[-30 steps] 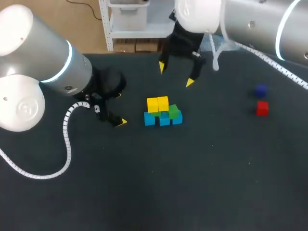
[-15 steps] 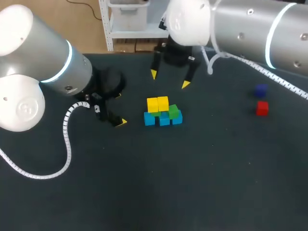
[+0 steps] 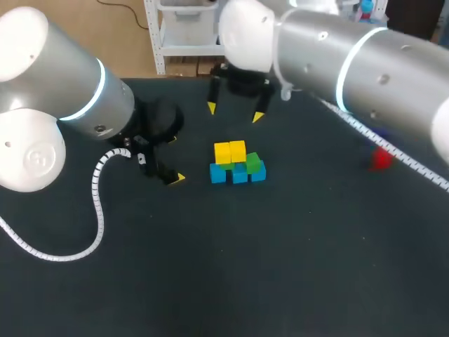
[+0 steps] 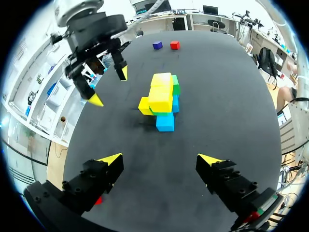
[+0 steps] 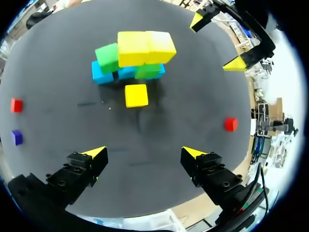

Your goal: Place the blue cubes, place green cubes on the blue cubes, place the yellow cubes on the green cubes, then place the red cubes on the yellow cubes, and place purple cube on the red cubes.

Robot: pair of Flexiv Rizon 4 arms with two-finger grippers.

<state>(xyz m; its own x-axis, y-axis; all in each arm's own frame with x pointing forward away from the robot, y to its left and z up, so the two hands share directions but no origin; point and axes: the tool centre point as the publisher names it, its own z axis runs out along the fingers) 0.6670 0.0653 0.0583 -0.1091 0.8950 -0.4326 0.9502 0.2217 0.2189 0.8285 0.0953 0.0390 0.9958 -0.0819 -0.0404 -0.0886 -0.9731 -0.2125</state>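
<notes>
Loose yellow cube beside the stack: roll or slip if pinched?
Unlikely to roll: the yellow cube has flat faces and rests flat on the table. Probably rigid and light, with smooth-looking sides that might slip under a weak pinch. It lies close to the stack, so a push could disturb that.

A wide table with a dark, matte black top

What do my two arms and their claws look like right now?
Both the left arm and right arm are silver-grey tubes with white rounded joints and a pale glowing ring. A white coiled cable trails from the left; another runs along the right. The left claw and right claw are black with wedge-shaped yellow tips.
</notes>
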